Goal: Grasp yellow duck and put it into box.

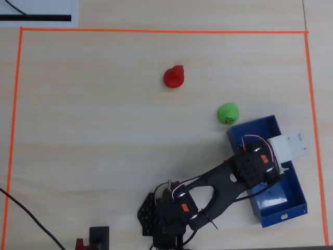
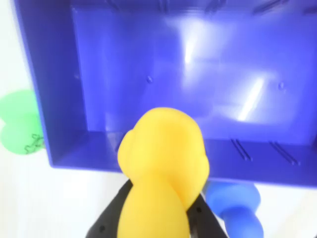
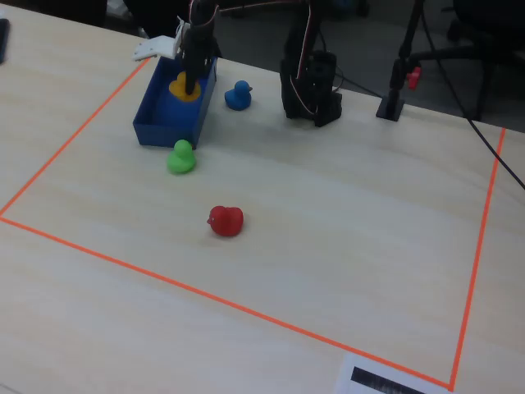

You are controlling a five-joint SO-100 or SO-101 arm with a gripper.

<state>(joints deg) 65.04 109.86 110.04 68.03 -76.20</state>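
The yellow duck [image 2: 163, 168] sits between my gripper's [image 2: 157, 220] black jaws, which are shut on its lower body. In the wrist view it hangs over the near wall of the blue box [image 2: 198, 74]. In the fixed view the gripper [image 3: 190, 75] reaches down into the box [image 3: 164, 131] with the duck [image 3: 182, 87] low inside it. I cannot tell whether the duck touches the floor. In the overhead view the arm's wrist [image 1: 257, 166] covers the duck, above the box [image 1: 283, 208].
A green duck [image 1: 228, 113] lies just outside the box's short end. A red duck [image 1: 174, 77] stands farther out on the table. A blue duck [image 3: 238, 94] sits beside the box's long side. Orange tape [image 1: 156, 31] frames the workspace.
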